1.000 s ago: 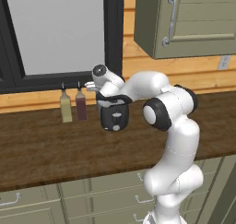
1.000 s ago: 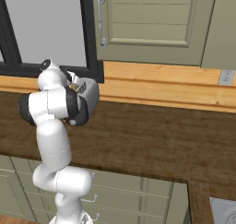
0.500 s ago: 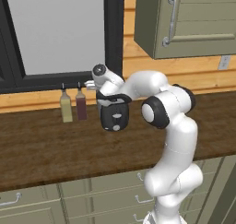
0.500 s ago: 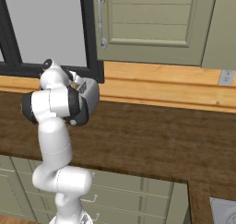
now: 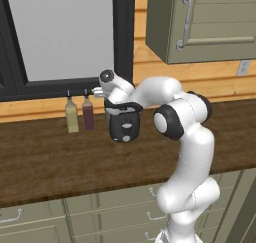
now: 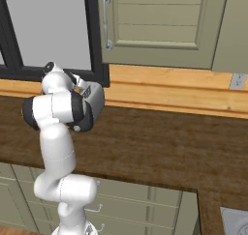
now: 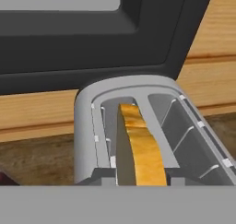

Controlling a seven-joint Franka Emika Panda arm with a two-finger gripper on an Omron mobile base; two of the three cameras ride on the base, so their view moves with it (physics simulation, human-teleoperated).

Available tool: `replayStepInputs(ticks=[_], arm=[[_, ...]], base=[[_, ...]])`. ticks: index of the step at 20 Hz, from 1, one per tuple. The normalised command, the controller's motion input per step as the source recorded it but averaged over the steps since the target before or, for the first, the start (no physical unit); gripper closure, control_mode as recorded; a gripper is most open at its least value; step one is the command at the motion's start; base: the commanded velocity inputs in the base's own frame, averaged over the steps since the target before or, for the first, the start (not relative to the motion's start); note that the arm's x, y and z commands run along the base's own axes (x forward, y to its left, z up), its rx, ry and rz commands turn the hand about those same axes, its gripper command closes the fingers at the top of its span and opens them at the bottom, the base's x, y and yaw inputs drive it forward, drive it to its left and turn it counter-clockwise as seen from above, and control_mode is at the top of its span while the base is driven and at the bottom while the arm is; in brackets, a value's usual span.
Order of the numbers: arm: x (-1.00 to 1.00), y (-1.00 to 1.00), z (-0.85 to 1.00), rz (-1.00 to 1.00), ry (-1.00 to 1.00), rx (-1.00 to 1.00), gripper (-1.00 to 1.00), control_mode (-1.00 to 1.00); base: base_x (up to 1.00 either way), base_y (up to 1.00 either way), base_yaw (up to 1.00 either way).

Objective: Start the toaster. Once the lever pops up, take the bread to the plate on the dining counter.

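We take the toaster as our landmark. It stands on the long dark wood counter, at the back, just below the black window frame. In the hand view we look down into its two slots: the bread stands on edge in the left slot, its golden top edge raised to about the rim, and the right slot is empty. We judge that the bread rides this high so that it can be pinched from above.

The gripper sits directly over the toaster, which hides only the top of the toaster in the left base view. The fingertips show at the bottom of the hand view, one on each side of the bread, but we cannot tell whether the fingers are still apart or already pinching the bread. We judge the current step to be the pick of the bread, with the carry to the plate not yet begun.

Two bottles stand beside the toaster on its window side: a yellow bottle and a dark red bottle. An upper cabinet hangs above and to the other side. We judge that the window frame behind the toaster limits rearward clearance, so a straight upward lift is safest.
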Motion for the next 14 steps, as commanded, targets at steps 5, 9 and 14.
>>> replayStepInputs(ticks=[5,9,14], arm=[[-0.06,0.0,0.17,0.0,-0.07,0.0,1.0,-1.0],[-0.32,0.0,0.79,0.0,-0.2,0.01,1.0,-1.0],[-0.29,0.0,1.0,0.0,-0.19,0.02,1.0,-1.0]], base=[[0.0,0.0,0.0],[0.0,0.0,0.0],[0.0,0.0,0.0]])
